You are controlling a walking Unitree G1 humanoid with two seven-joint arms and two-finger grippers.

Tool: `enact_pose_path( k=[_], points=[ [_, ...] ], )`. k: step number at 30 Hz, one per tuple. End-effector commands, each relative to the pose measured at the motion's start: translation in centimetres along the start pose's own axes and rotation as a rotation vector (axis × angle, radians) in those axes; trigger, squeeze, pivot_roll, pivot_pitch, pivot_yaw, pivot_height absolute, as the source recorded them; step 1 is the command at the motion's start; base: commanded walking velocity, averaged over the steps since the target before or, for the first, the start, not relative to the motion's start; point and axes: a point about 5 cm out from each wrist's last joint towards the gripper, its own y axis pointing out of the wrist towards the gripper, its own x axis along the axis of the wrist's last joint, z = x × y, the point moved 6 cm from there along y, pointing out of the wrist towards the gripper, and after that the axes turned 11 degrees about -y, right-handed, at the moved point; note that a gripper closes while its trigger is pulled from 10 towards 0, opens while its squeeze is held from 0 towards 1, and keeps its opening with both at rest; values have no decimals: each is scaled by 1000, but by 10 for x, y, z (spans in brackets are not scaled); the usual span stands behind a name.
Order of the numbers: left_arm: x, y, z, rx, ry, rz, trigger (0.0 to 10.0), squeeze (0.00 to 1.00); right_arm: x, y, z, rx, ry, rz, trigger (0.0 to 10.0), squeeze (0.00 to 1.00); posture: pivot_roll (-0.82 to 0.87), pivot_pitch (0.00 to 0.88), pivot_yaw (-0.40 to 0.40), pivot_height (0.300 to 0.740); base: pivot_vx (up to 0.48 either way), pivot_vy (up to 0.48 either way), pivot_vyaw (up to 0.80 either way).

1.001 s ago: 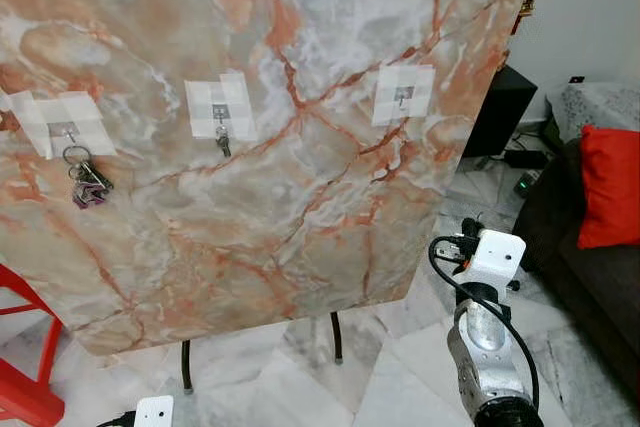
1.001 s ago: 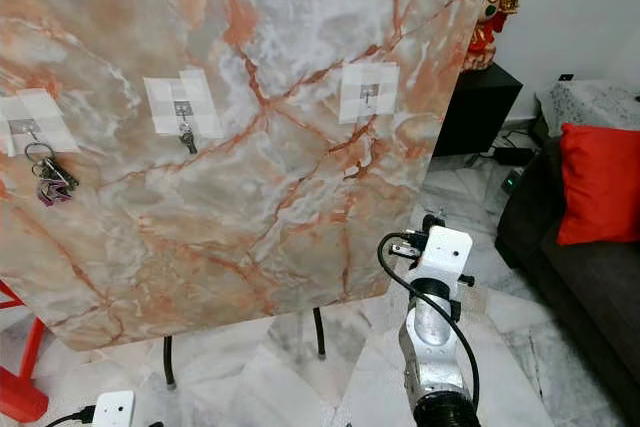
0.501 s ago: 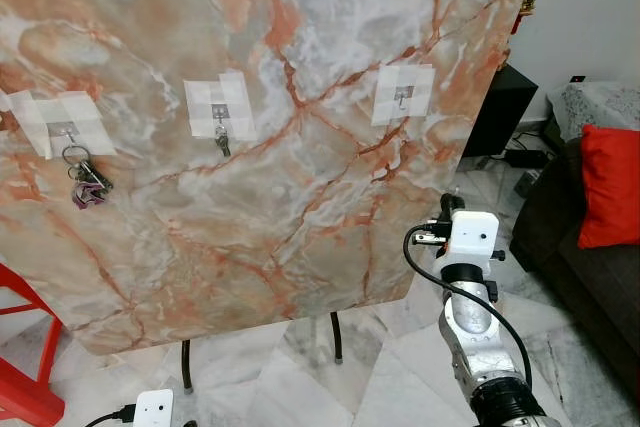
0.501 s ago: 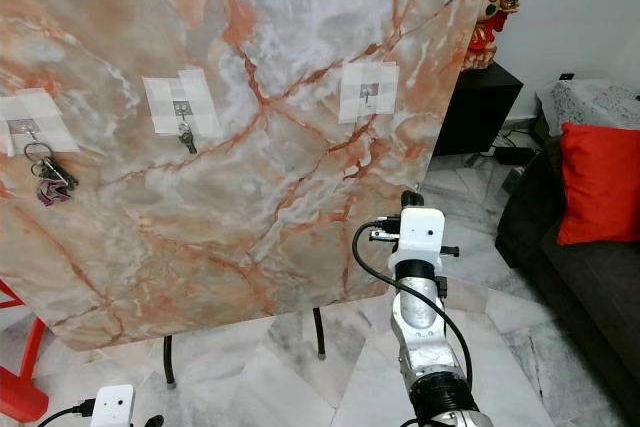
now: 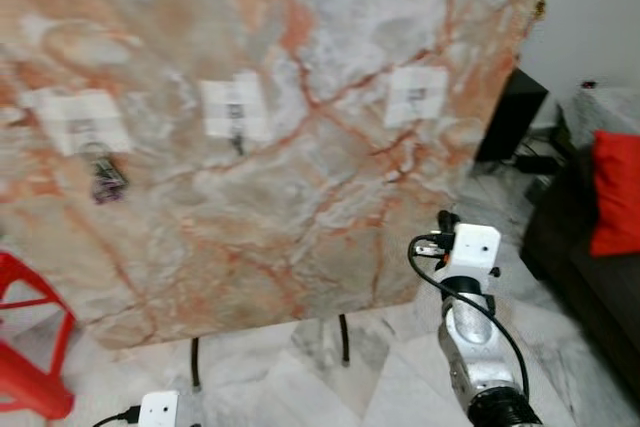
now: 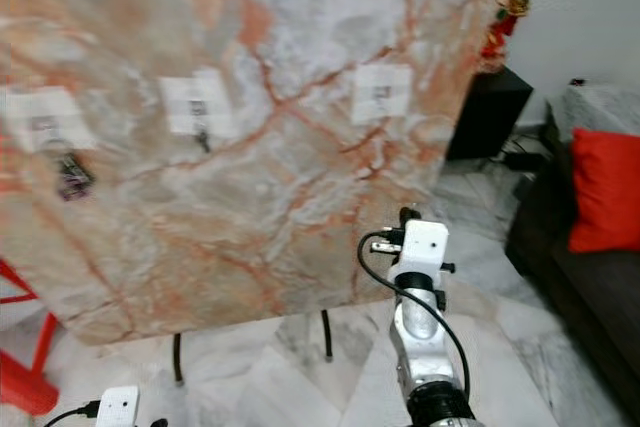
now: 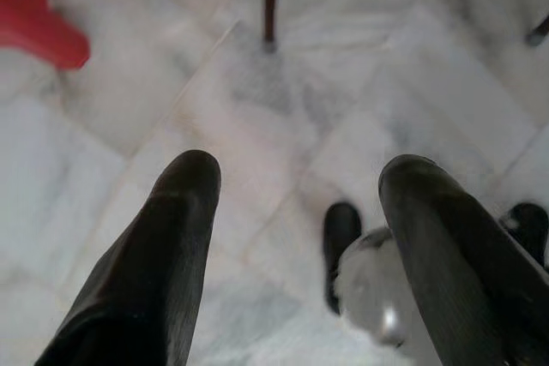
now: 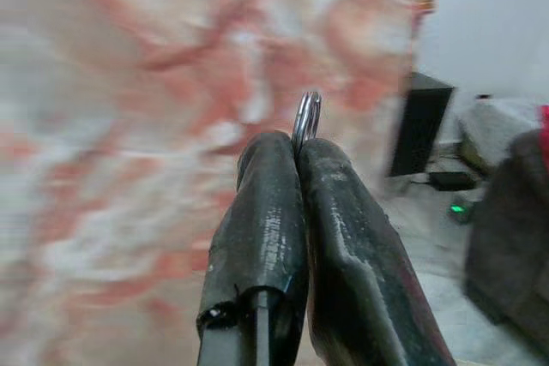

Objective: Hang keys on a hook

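A marble-patterned board (image 5: 300,177) in orange, pink and grey stands upright on thin dark legs (image 5: 343,337) over a pale marble tile floor (image 5: 300,387). To the left a red stool (image 5: 30,347) sits low beside the board, and behind the board's right edge are a black cabinet (image 5: 512,117) and a red and gold figurine (image 6: 505,17) on it. At far right a red cushion (image 5: 615,192) rests on a dark sofa (image 5: 590,287), with a white wall (image 5: 600,7) behind.
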Motion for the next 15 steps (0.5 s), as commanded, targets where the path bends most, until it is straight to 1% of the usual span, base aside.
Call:
enact_pose_path(
  k=[1,2,6,10,15],
  points=[
    [-5,0,-6,-7,8,20,10000,0,-1,2,-7,-13,0,6,10000,0,44,0,-73,740,0,0,0],
    [-5,0,-6,-6,5,21,10000,0,-2,2,-7,-12,1,6,10000,0,44,0,-73,740,0,0,0],
    [-5,0,-6,-8,9,21,10000,0,-2,1,-7,-11,2,8,10000,0,43,0,-72,740,0,277,0],
    [-4,0,-7,-14,22,19,10000,0,-4,0,-7,-15,3,12,10000,0,43,0,-72,740,0,0,0],
    [-4,0,-9,-22,14,19,10000,0,-4,1,-9,-29,1,14,10000,0,45,0,-71,740,0,0,0]
  ],
)
